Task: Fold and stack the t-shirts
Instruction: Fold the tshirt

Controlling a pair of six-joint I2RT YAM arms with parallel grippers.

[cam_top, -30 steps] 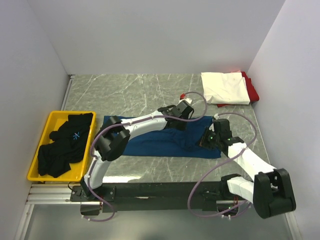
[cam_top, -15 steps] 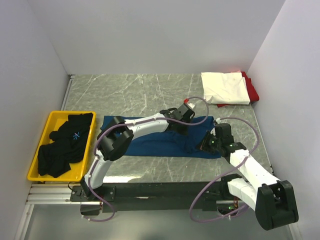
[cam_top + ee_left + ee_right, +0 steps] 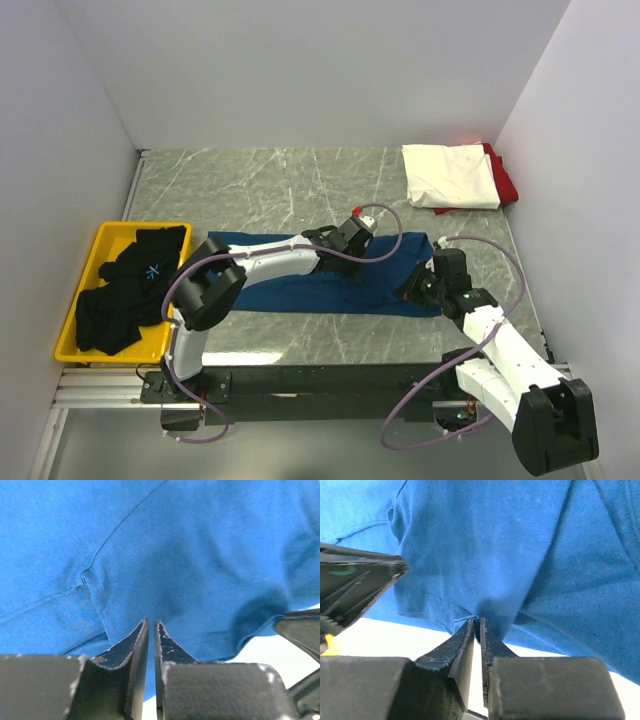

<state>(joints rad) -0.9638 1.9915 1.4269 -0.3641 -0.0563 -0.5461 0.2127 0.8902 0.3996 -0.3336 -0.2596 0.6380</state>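
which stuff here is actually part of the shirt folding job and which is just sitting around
Part of the job: blue t-shirt, white t-shirt, red t-shirt peeking out beneath it, black t-shirts.

Just there: yellow tray holding the black ones, marble table, purple cables.

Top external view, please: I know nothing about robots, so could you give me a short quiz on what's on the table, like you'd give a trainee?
1. Multiple choice: the black t-shirts lie in A) a wire basket, B) a yellow tray, C) a cardboard box?
2. True or false: the white t-shirt lies on top of the red t-shirt.
3. Short answer: what colour is the spread-out t-shirt that the left end effector and the right end effector are both working at?
Key: 1 B; 2 true; 3 blue.
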